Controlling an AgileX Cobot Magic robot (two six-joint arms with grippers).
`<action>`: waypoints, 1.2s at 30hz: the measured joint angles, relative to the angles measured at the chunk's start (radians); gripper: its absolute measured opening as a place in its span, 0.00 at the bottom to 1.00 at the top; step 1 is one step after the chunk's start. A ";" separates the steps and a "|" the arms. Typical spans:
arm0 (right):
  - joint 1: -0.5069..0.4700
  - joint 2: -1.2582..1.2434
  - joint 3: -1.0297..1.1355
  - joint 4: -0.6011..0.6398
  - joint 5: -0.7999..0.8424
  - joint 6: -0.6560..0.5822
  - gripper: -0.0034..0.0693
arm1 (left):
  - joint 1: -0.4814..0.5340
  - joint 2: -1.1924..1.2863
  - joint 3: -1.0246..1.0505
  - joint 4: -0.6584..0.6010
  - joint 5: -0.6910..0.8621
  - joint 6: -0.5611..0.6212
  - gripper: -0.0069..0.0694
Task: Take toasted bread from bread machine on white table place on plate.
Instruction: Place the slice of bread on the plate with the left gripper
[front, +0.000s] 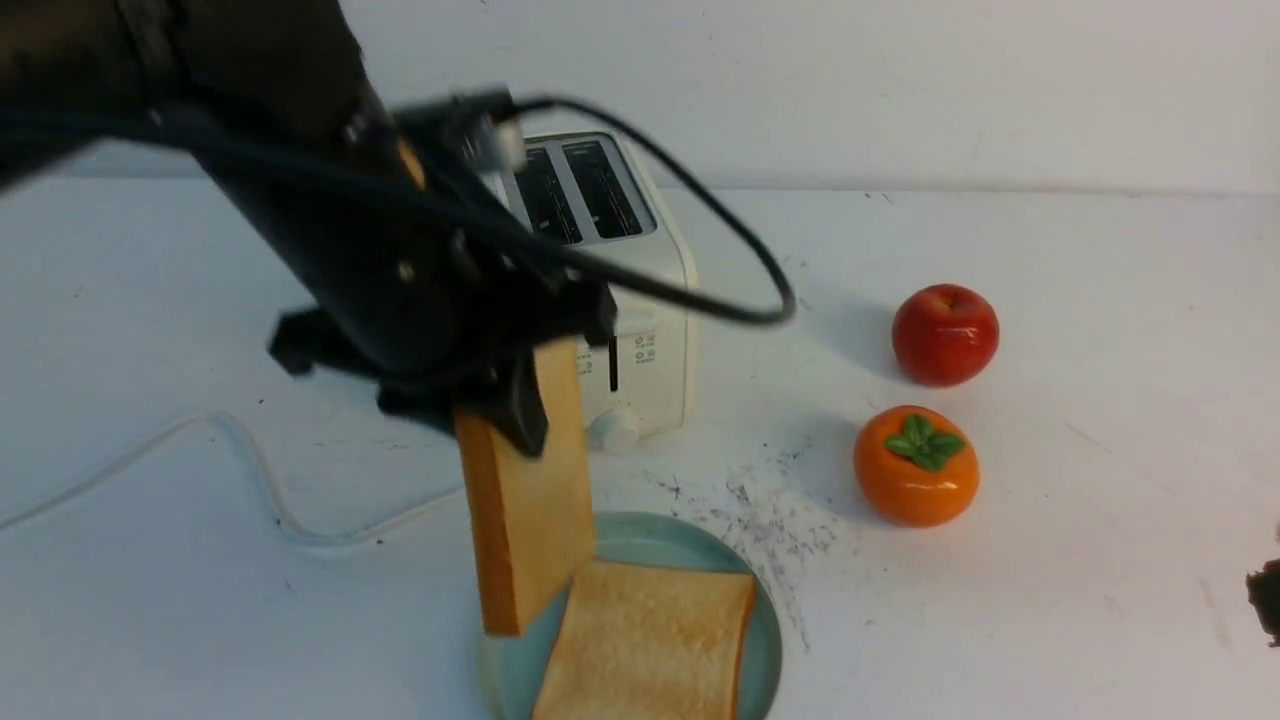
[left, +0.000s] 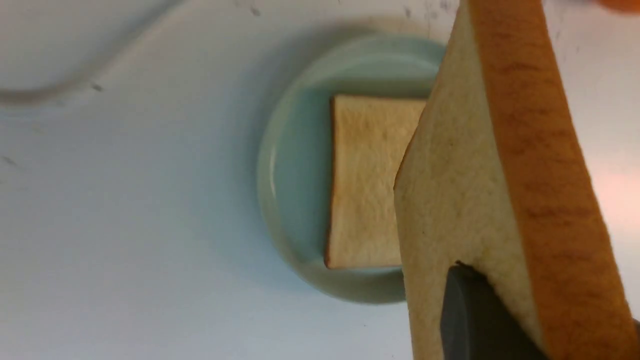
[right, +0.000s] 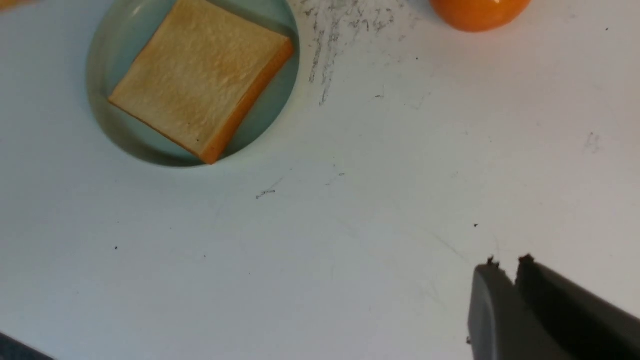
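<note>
Two slices of toast are out of the toaster. At the left, a white cord (front: 250, 470) trails across the table (front: 1100, 450). Next, the left gripper (front: 518, 405) pinches the upright slice (front: 535, 520) near its top, fingers closed on its two faces, so it hangs on edge with its lowest corner over the plate's (front: 765, 640) left rim. It does not touch there. Held this way, it can likely be lowered and tipped flat. Beside it, the flat slice (front: 650, 650) lies on the plate and covers most of it, so the second slice will probably rest partly on the first. Behind stands the toaster (front: 650, 300), both slots empty. Farther right sit an apple (front: 945, 335) and a persimmon (front: 915, 465), well clear of the work. At the far right, the right gripper (right: 507, 264) hovers over bare table, fingers almost together, holding nothing.
</note>
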 joint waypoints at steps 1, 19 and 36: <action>0.000 0.000 0.000 0.000 0.000 0.000 0.14 | 0.000 0.005 0.021 -0.008 -0.011 0.005 0.23; 0.000 0.000 0.000 0.000 -0.010 0.000 0.15 | 0.000 0.071 0.068 0.187 -0.181 -0.112 0.23; 0.000 0.000 0.000 0.000 -0.016 0.000 0.17 | -0.205 0.146 0.047 0.559 -0.233 -0.261 0.23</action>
